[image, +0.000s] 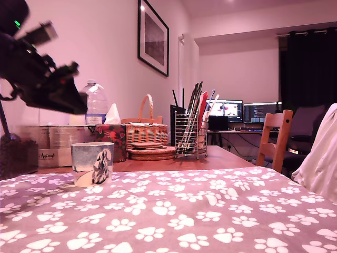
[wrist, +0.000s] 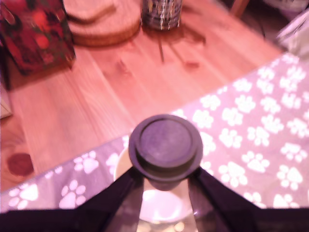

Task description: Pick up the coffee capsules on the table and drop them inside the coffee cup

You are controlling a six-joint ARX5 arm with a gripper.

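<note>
Gripping dark capsule (wrist: 165,145) between my claw (wrist: 166,186) fingers, narrowly parted | capsule above cup (image: 92,163), seemingly clear of rim | cup on paw-print cloth (image: 210,211)

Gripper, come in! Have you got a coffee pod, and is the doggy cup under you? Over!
Gripper shut on dark capsule. Cup below, rim showing behind capsule. Nothing in the way. Cream capsule not seen.
</note>
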